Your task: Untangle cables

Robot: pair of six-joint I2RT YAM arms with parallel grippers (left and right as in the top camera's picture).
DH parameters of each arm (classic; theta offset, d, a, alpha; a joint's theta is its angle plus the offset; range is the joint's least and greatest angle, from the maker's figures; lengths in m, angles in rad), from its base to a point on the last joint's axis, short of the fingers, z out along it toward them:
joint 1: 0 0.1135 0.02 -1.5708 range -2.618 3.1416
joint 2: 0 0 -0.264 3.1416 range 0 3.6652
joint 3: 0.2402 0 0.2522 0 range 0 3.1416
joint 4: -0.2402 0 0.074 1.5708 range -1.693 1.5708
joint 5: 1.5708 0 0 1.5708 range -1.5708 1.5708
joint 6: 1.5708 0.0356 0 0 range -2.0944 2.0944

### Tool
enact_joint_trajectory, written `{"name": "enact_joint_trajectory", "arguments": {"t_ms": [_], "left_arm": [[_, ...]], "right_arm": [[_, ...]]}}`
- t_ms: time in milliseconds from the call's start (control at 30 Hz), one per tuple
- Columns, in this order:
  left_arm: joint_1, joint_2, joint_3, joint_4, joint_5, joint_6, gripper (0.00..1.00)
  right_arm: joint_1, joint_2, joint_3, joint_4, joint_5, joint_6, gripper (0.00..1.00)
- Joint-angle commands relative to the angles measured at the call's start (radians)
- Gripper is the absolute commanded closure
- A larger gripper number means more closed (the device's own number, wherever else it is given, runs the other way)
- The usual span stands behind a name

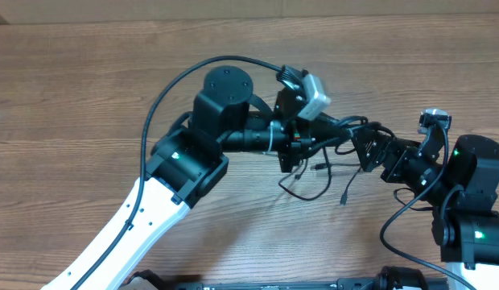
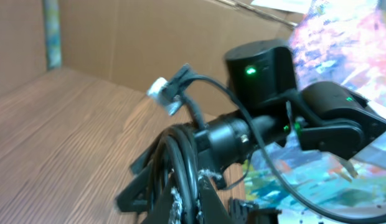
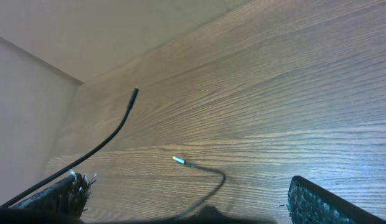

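Note:
The cables [image 1: 314,176] are thin black cords hanging in loose loops between the two grippers, with small plugs dangling over the wood at the lower right. My left gripper [image 1: 294,157] holds them up; in its wrist view the left gripper [image 2: 190,208] is shut with black cords [image 2: 187,186] pinched between its fingers. My right gripper [image 1: 369,150] sits just right of the bundle. Seen from its own wrist, the right gripper [image 3: 187,208] stands wide open. One cord with a pale plug tip [image 3: 179,161] curls over the table between its fingers [image 3: 317,202], and another cord end [image 3: 134,93] sticks up at the left.
The wooden table [image 1: 88,97] runs across the whole view. A thick black arm wire [image 1: 157,109] arcs over the left arm. A cardboard wall [image 2: 149,37] stands behind the table, and a colourful sheet [image 2: 342,180] lies beyond the right arm [image 2: 255,130].

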Motion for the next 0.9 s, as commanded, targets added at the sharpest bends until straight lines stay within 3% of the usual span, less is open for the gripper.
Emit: {"name": "enact_joint_trajectory", "arguments": {"t_ms": [0,500,867], "left_arm": [[-0.018,-0.002,0.012,0.045,0.063,-0.014,0.96],[0.113,-0.017,0.012,0.204,0.094,-0.145,0.96],[0.237,-0.06,0.012,0.233,0.115,-0.171,0.96]], "right_arm": [[0.006,0.017,0.004,0.002,0.061,0.004,0.0],[0.006,0.055,0.005,-0.084,0.215,0.0,0.0],[0.006,0.055,0.004,-0.1,0.234,0.0,0.0]]}}
